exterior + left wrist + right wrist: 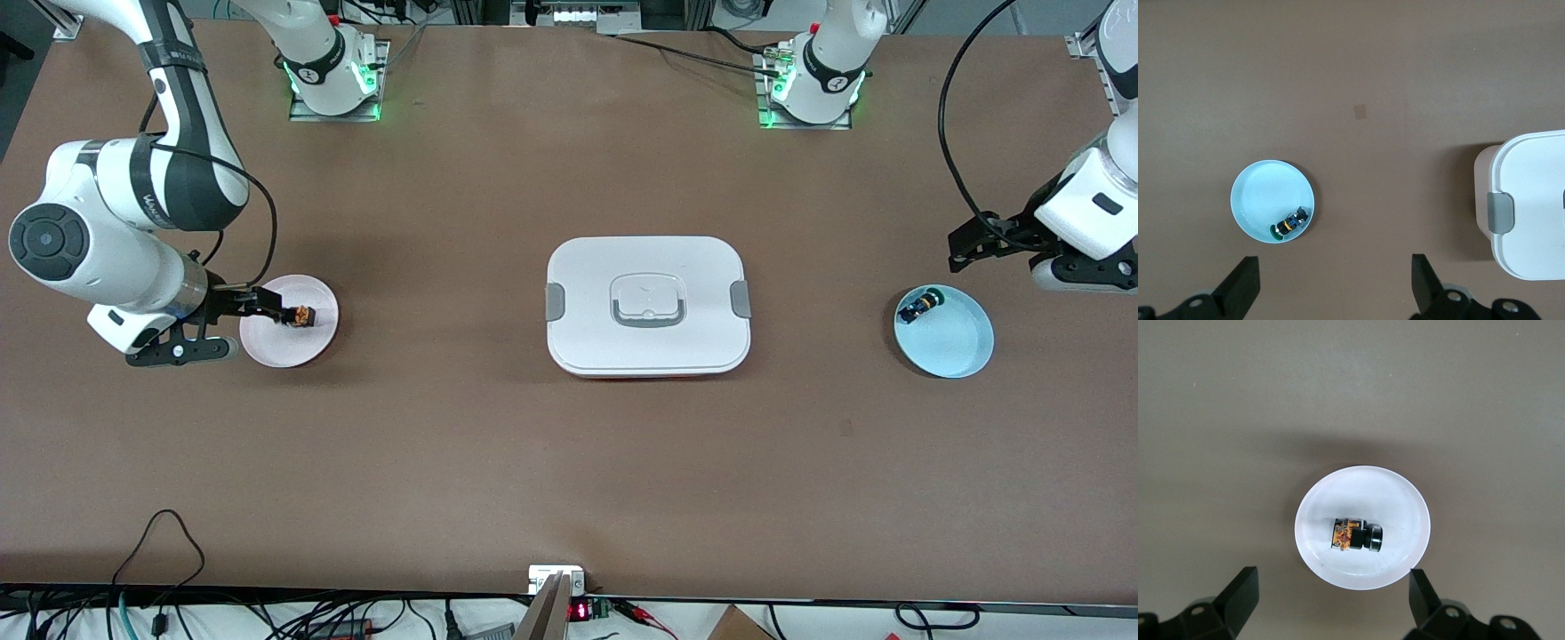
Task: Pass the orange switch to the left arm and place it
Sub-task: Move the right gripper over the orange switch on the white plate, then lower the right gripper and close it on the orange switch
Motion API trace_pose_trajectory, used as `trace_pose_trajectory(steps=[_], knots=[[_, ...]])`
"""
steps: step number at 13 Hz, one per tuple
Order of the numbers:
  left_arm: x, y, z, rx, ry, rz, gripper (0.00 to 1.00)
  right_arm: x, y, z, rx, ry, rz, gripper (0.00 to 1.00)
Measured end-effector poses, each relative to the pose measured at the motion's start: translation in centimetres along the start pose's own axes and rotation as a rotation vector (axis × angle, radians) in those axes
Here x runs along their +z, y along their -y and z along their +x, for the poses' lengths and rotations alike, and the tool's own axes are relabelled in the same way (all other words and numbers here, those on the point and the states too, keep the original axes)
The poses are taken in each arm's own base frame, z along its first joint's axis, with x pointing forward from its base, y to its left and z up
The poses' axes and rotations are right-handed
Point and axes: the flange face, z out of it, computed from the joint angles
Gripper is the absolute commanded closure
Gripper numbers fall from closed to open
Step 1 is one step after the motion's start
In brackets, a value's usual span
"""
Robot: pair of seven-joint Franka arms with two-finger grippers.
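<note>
The box (648,306) sits mid-table; toward the right arm's end a plate (267,348) bears the orange switch (303,315), lying on its side; toward the left arm's end a second plate (956,342) holds another switch (917,307) by its rim; the right gripper (286,314) hangs over the first plate, the left gripper (958,258) near the second, both well apart from the box.

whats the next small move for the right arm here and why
Probably lower the right tool straight down around the orange switch. The switch lies on its side in the white plate, untouched, and the open tool hangs above it with its fingers spread wide. The left tool waits open above the blue plate, and the box sits between the plates.
</note>
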Motion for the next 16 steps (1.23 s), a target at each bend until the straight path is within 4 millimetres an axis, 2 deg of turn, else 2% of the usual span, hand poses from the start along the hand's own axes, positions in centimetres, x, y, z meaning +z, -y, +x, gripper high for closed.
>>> trace_pose_trajectory(steps=[4, 6, 12, 14, 16], knots=[[0.0, 0.0, 0.0, 0.0, 0.0, 0.0, 0.0, 2.2, 0.1, 0.7, -0.002, -0.012, -0.002, 0.0], [0.0, 0.0, 0.0, 0.0, 0.0, 0.0, 0.0, 4.6, -0.2, 0.6, 0.003, -0.016, -0.001, 0.0], [0.0, 0.0, 0.0, 0.0, 0.0, 0.0, 0.0, 12.5, -2.1, -1.9, 0.042, 0.003, 0.007, 0.0], [0.0, 0.0, 0.0, 0.0, 0.0, 0.0, 0.0, 14.4, -2.8, -2.5, 0.055, 0.007, 0.01, 0.0], [0.0, 0.0, 0.0, 0.0, 0.0, 0.0, 0.0, 15.2, -2.6, -2.7, 0.055, 0.016, 0.011, 0.0]])
